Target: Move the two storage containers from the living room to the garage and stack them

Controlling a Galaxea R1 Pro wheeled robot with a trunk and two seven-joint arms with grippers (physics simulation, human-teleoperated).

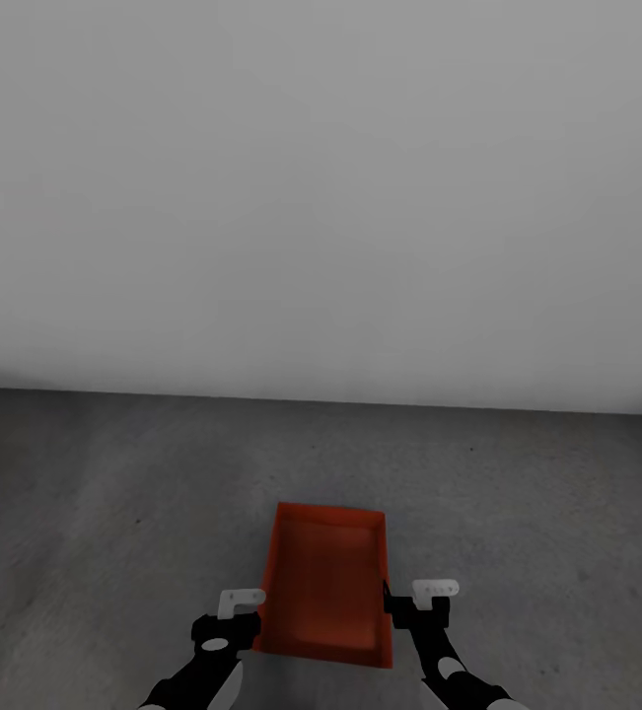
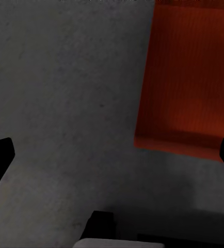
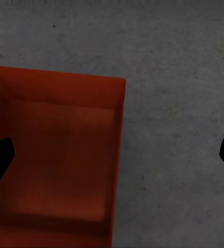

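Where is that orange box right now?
In the head view, the orange box sits on the grey concrete floor, between the left hand and right hand, short of the white wall.

The light is soft and even, with no glare. The wall (image 1: 321, 187) looks pale grey, a bit darker near the top. The floor (image 1: 113, 493) is dull and grainy. Both wrist views are dim and blurry. A faint shadow lies inside the bin (image 3: 60, 155).

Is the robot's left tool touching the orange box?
Apart. In the left wrist view the tool has its fingers spread wide over bare grey floor, with the storage container off to one side and nothing between the fingers.
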